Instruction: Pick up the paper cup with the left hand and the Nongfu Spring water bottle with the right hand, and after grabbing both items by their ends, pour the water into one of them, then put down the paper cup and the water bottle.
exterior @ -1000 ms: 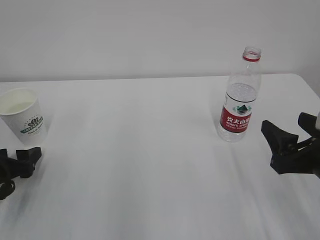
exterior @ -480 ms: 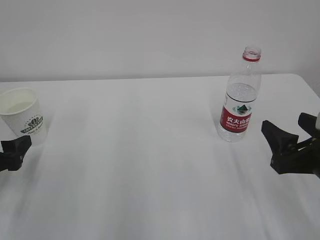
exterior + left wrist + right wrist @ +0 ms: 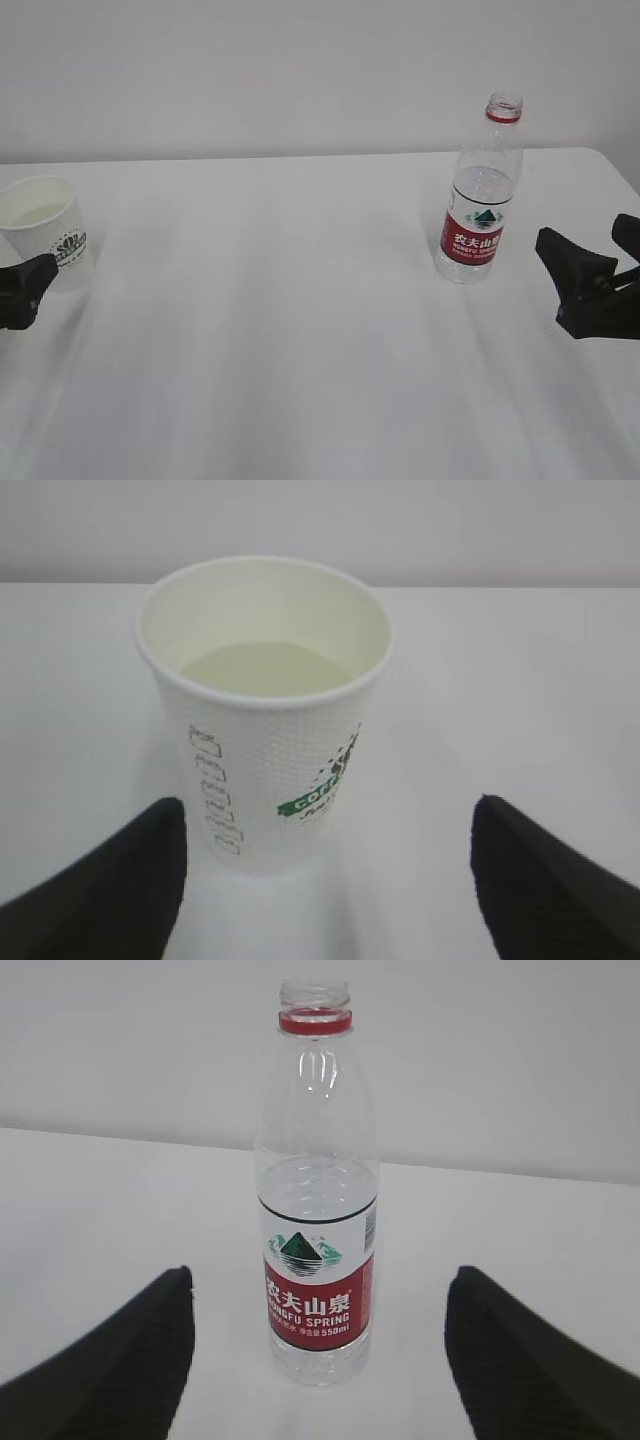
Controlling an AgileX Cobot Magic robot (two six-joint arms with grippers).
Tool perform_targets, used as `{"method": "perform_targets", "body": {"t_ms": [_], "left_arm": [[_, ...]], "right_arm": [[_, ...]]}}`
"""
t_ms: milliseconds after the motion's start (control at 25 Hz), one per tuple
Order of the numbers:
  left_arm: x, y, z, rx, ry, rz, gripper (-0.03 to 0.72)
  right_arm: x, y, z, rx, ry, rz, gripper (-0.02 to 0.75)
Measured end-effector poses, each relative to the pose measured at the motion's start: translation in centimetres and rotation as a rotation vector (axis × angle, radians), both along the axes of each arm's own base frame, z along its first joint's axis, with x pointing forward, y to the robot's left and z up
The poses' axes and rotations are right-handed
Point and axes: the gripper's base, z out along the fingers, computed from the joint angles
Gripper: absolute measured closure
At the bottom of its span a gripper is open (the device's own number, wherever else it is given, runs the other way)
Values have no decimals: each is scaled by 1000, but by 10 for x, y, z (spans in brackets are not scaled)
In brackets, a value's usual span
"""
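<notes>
White table (image 3: 300, 330); paper cup (image 3: 265, 710), water bottle (image 3: 317, 1190) upright; both end effectors spread, empty.

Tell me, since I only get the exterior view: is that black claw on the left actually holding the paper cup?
Observer: No. The left wrist view shows the left hand open, with a finger on each side of the paper cup and neither touching it.
Operator: Is the cup empty?
Observer: Seen from above, a flat pale surface sits well up inside it. It is probably liquid, but I cannot be sure.
Operator: And the claw on the right?
Observer: The right wrist view shows the right hand open too. The Nongfu Spring water bottle stands uncapped, centred in the gap ahead of it and untouched.
</notes>
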Motion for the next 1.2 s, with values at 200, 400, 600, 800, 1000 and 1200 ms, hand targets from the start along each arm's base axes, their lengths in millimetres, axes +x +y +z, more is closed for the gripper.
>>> {"method": "perform_targets", "body": {"t_ms": [200,400,600,800,1000,1200], "left_arm": [[-1,-1,12,3,-52,-17,49],[-4,-3,31,-5,-125,-31,55],[-9,-4,51,3,-204,-46,57],[-17,-4,72,20,-255,-47,63],[-29,-4,93,39,-307,-43,69],[-43,-3,112,56,-353,-36,75]], "right_arm": [[-5,-1,8,-6,-14,5,145],[-8,-3,14,-14,-17,3,145],[-4,0,22,-39,2,16,145],[-7,-1,29,-41,-11,20,145],[-13,-3,37,-47,-24,29,145],[-18,-3,51,-61,-25,42,145]]}}
